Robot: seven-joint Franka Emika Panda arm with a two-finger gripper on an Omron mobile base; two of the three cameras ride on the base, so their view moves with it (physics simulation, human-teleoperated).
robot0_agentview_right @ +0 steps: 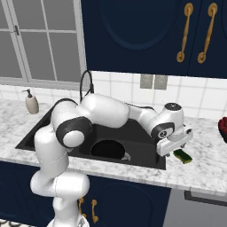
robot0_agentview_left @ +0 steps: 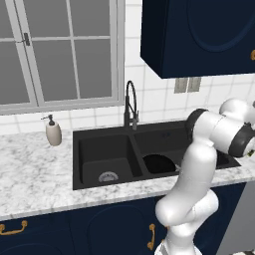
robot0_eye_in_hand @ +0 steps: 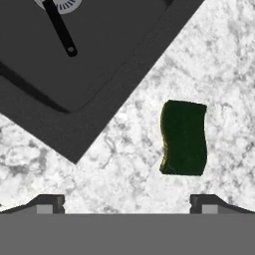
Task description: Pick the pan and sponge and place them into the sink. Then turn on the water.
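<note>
Pincer (robot0_eye_in_hand: 127, 201) wide open, empty, above sponge (robot0_eye_in_hand: 183, 138)

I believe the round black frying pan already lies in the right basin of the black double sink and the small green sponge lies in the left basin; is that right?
Not quite. The round black frying pan does lie in the right basin of the black double sink, but the small green sponge is not in the left basin: it rests on the marble counter right of the sink, beneath the open gripper, as the hand view shows.
</note>
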